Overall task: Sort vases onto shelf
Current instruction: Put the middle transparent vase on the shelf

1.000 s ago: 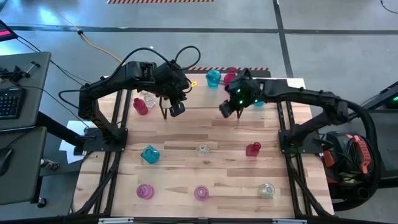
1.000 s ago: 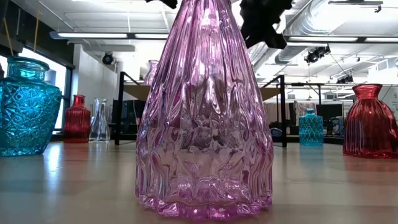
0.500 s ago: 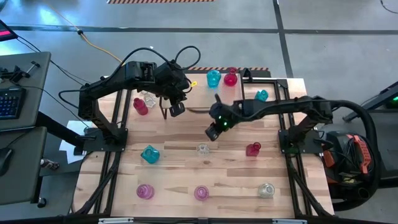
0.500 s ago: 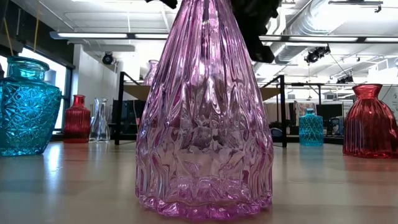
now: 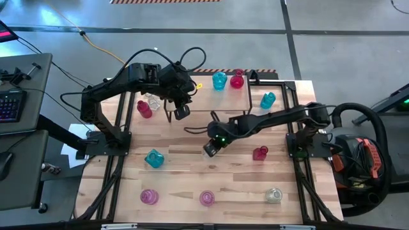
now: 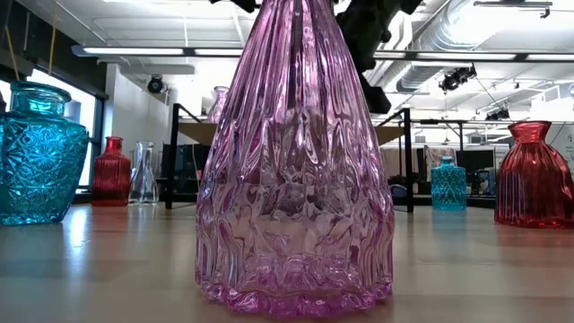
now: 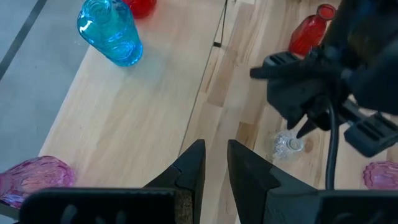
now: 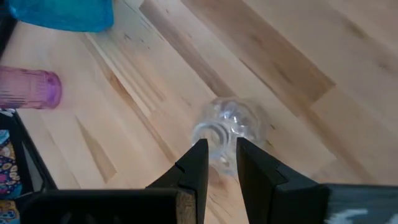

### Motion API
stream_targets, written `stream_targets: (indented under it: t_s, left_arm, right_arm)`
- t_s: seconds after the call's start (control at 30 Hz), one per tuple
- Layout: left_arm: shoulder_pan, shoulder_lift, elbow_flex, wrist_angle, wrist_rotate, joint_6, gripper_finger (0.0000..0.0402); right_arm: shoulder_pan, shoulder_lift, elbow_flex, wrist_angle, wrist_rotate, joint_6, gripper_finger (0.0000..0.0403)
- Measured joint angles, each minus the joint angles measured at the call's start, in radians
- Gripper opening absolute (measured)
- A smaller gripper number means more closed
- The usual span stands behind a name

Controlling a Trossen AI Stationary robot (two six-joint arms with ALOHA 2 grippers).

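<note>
Vases stand scattered over the slatted table [image 5: 192, 137]. Nearest the front edge are a pink vase [image 5: 149, 197], a second pink vase [image 5: 207, 198] and a clear vase [image 5: 273, 195]. Farther in, a teal vase [image 5: 154, 158] stands on the left and a red vase [image 5: 260, 153] on the right. Between them the right gripper [image 5: 210, 149] hangs directly over a small clear vase [image 8: 227, 127]; its fingers stand a narrow gap apart above the rim and grip nothing. Behind that, the left gripper [image 5: 181, 112] waits over the shelf [image 5: 211, 96], its fingers nearly together and empty. A dark red vase [image 5: 144, 109] and another clear one [image 5: 153, 101] stand beside the left arm. On the shelf's far edge stand a blue vase [image 5: 219, 80] and a red one [image 5: 237, 80], with a further teal vase [image 5: 268, 99] just off its right end.
</note>
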Motion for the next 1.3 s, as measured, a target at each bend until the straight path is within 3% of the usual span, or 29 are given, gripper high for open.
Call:
stream_targets:
  t_s: [0.93, 1.3]
  left_arm:
    - [0.000, 0.000, 0.000, 0.000, 0.000, 0.000, 0.0058]
    - [0.000, 0.000, 0.000, 0.001, 0.000, 0.000, 0.0058]
  right_arm:
    - [0.017, 0.085, 0.000, 0.039, -0.018, 0.037, 0.0049]
    - [0.017, 0.104, 0.005, 0.046, -0.012, 0.050, 0.0004]
